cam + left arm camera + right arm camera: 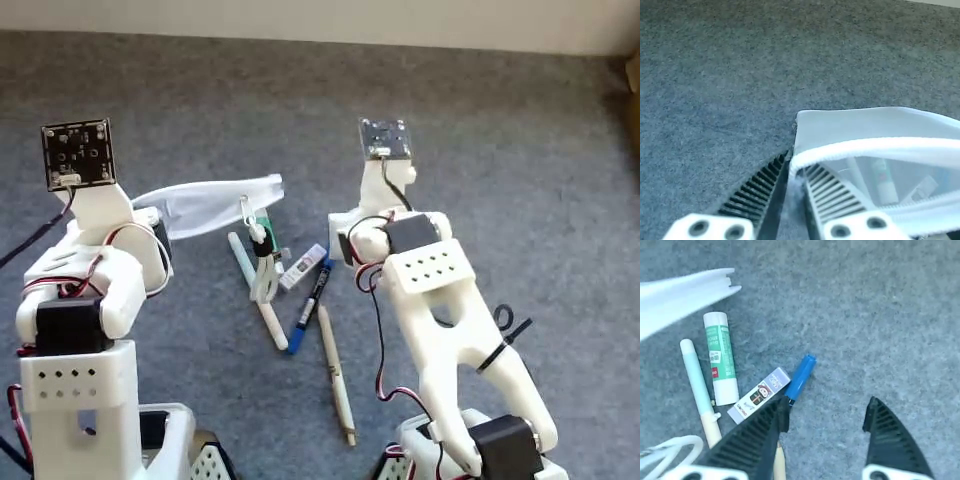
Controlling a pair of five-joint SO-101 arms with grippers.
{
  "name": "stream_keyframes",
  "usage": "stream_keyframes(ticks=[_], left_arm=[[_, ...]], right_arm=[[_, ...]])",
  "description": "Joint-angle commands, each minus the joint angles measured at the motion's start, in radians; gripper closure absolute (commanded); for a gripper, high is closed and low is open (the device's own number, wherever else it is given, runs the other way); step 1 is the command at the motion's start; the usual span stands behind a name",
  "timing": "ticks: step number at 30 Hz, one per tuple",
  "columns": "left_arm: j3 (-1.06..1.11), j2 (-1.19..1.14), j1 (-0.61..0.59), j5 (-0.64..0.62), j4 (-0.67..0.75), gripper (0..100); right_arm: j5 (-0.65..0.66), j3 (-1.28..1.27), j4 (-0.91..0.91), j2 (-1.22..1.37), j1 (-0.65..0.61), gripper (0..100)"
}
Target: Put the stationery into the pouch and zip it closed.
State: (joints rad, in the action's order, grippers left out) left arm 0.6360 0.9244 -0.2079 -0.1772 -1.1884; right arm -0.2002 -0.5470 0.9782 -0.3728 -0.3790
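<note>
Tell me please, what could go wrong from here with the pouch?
The left hand pinches only one end of the white translucent pouch, so its mouth may sag or slip free. The open right hand hangs above the blue pen, close beside the small white eraser box; closing there might catch both.

Room to pass lies over open grey desk [880, 315] on the right pincer's [827, 407] side away from the left pincer [795, 165]. Between the two, the blue pen [801, 376], eraser [759, 395] and glue stick [720, 357] crowd beside the hanging pouch [680, 300].
</note>
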Motion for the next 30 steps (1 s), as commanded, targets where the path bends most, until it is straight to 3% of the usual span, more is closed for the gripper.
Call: stream_keyframes(ticks=[1, 11, 19, 30], left_arm=[[0.008, -0.018, -0.033, -0.015, 0.009, 99], [0.01, -0.018, -0.053, -0.015, 0.009, 99], [0.008, -0.018, -0.093, -0.015, 0.009, 99], [0.01, -0.018, -0.11, -0.015, 0.008, 99]], right_arm=[[-0.025, 0.021, -0.025, -0.004, -0.013, 76.7], [-0.029, -0.024, -0.127, 0.051, -0.053, 76.7], [-0.201, 0.048, -0.128, 0.234, -0.077, 76.5], [-0.203, 0.168, -0.133, 0.415, -0.077, 76.5]])
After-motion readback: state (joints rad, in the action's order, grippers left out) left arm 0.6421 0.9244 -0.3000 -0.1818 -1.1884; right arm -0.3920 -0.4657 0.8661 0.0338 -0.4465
